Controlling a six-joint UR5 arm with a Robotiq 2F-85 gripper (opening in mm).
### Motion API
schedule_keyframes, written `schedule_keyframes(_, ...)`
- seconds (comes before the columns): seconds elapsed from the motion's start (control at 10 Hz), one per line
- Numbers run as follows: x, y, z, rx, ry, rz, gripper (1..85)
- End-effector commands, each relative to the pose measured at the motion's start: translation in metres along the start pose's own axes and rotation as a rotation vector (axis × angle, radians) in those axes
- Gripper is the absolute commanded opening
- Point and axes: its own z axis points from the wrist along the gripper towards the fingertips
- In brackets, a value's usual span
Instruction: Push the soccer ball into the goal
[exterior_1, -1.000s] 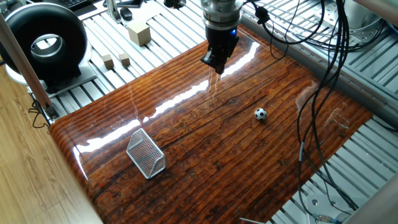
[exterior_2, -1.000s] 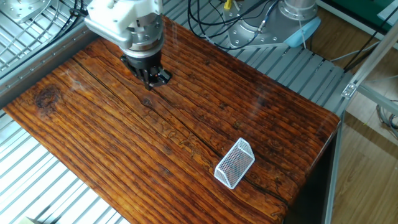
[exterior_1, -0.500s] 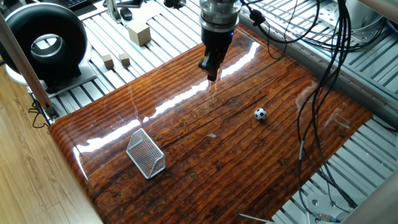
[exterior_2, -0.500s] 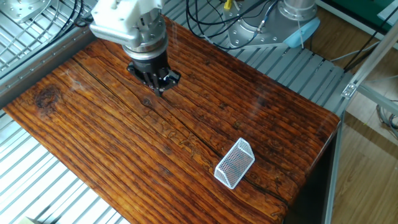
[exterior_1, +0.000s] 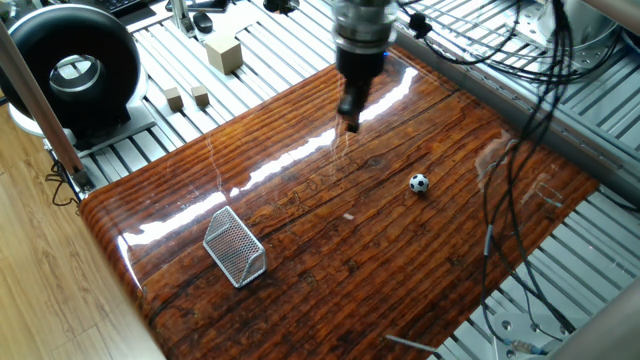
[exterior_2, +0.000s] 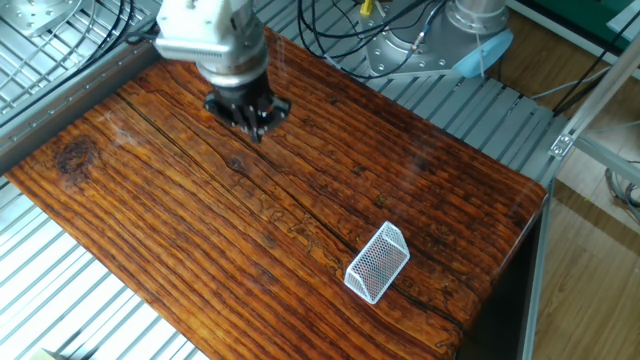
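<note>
Two fixed cams, both high, angled steeply down at the wooden counter (exterior_1: 400, 240), mid range.

One fixed view looks from the counter's long side. The goal (exterior_1: 235, 246) sits near the bottom left, the black ring device (exterior_1: 72, 70) and wooden cubes (exterior_1: 187, 97) are far upper left, and cables hang at right. The arm comes in from the top edge.

The other fixed view looks from roughly the opposite side. The goal (exterior_2: 378, 263) is lower right, with the robot base and cables beyond the far edge at top.

Shared: the counter top (exterior_2: 200, 220), the goal and the arm's lower end. The soccer ball (exterior_1: 419, 183) shows in one fixed view only.
</note>
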Motion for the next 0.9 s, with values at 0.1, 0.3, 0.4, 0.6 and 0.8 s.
schedule_keyframes(0.1,0.078,-0.036,0.026,0.035,0.056,-0.070,1.0)
schedule_keyframes(0.3,0.111,-0.064,0.031,0.112,0.124,-0.132,1.0)
schedule_keyframes(0.4,0.125,-0.076,0.036,0.141,0.154,-0.156,1.0)
schedule_keyframes(0.6,0.132,-0.080,0.051,0.124,0.170,-0.211,1.0)
schedule_keyframes(0.8,0.142,-0.081,0.063,0.098,0.213,-0.271,1.0)
